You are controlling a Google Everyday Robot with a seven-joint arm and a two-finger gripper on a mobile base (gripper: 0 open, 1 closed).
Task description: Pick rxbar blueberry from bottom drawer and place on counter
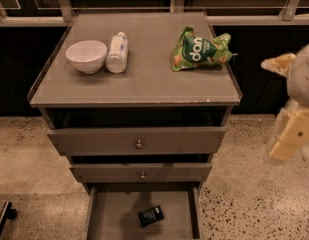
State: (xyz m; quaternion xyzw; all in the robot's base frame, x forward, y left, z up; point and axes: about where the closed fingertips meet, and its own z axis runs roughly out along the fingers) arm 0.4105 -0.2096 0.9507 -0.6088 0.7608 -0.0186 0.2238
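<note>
- Jaws: they belong to the gripper [289,109], which shows as a pale shape at the right edge of the view. They are released.
- The gripper hangs off to the right of the cabinet, well apart from it and touching nothing that shows. It does not have the bar.
- The bar [151,215] lies flat on the floor of the open drawer [106,219], the lowest of the three. It sits right of the floor's middle and touches neither side wall.
- Key relation: in this view the bar lies down and to the left of the gripper, with the drawer's right wall between them.
- The bar's long axis runs roughly across the drawer's width, a little slanted, with its right end nearer the cabinet.
- My judgement is that the one arm must swing left over the drawer and descend from above, closing across the bar's short side.
- The table [144,79] carries a bowl [86,55] beside a bottle [117,52] at the left, and a chip bag [200,50] at the right. The bare stretch between and in front looks fit for the bar.
- The task seems hardly begun, with the reach not yet made.
</note>
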